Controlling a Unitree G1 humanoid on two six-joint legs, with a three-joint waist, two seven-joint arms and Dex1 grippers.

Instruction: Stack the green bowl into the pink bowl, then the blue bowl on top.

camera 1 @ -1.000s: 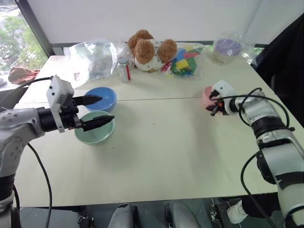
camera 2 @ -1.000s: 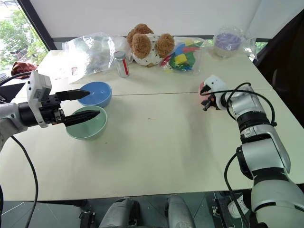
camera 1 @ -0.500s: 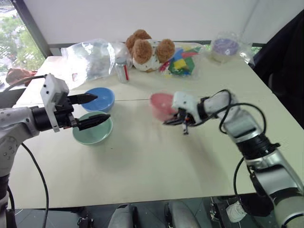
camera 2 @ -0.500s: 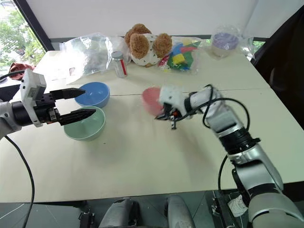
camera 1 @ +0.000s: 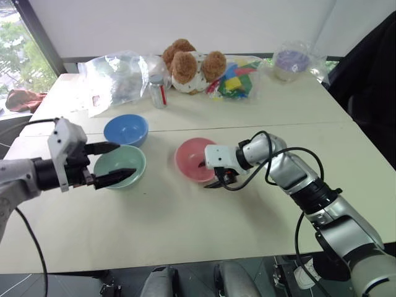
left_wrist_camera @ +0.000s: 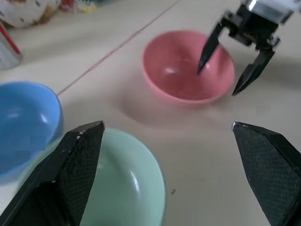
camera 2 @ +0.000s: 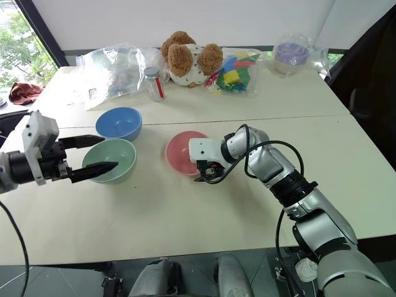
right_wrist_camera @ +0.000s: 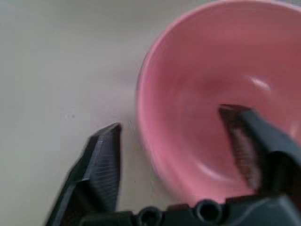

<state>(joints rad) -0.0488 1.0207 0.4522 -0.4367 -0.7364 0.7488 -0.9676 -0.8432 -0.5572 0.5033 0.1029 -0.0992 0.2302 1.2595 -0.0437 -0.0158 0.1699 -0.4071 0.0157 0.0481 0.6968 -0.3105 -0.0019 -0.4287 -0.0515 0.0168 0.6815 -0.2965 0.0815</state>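
Pink bowl (camera 2: 184, 153): upright on the worktop (camera 2: 247, 210), near its middle, just right of the other two bowls. Its rim runs between the fingers of the right tool (camera 2: 204, 171), one finger inside, one outside.
Right tool: fingers spread, straddling the rim without pinching it; the bowl sits on its own base.
Green bowl (camera 2: 111, 159): upright, near the pink bowl but apart from it, empty.
Blue bowl (camera 2: 119, 122): upright, just behind the green bowl, empty.
Left tool (camera 2: 93, 156): fingers spread wide and holding nothing; one finger over the green bowl's near rim, the other toward the blue bowl.
Step in hand: placing of the base bowl looks finished; nothing stacked yet.
Next move, as judged: right tool lifts clear of the pink rim; left tool draws back from the green bowl, open and empty.
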